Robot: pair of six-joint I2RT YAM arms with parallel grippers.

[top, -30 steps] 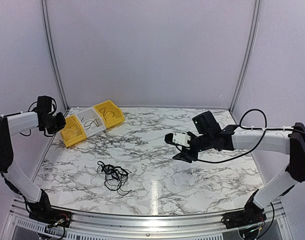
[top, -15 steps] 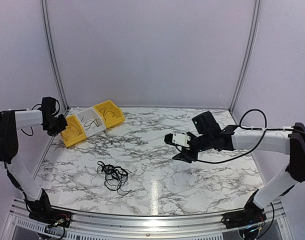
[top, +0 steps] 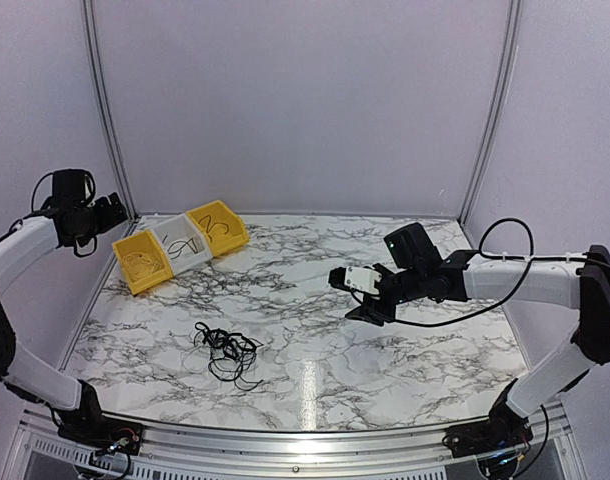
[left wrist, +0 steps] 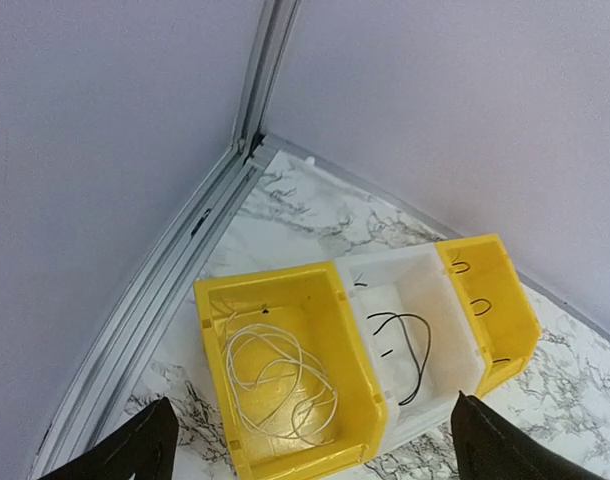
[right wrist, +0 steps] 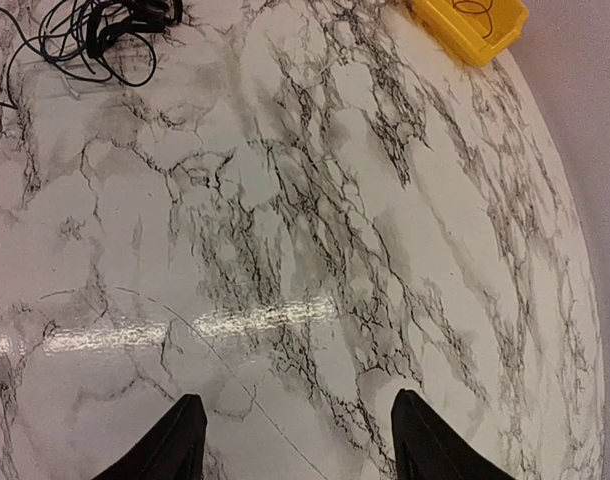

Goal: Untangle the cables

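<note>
On glossy veined marble [top: 405,340], thin black cables [top: 228,351] in loose loops

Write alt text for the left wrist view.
Three bins sit in a row in a corner of the table: a yellow bin holding a coiled white cable, a white bin with a black cable, and a second yellow bin. The left tool, open and empty, shows at the bottom corners.

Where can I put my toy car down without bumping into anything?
The marble table is bare in front, between the black cables and the right arm's base, and along the back, between the bins and the right gripper. It is crowded at the far-left corner with the three bins, and around the cable tangle.
</note>
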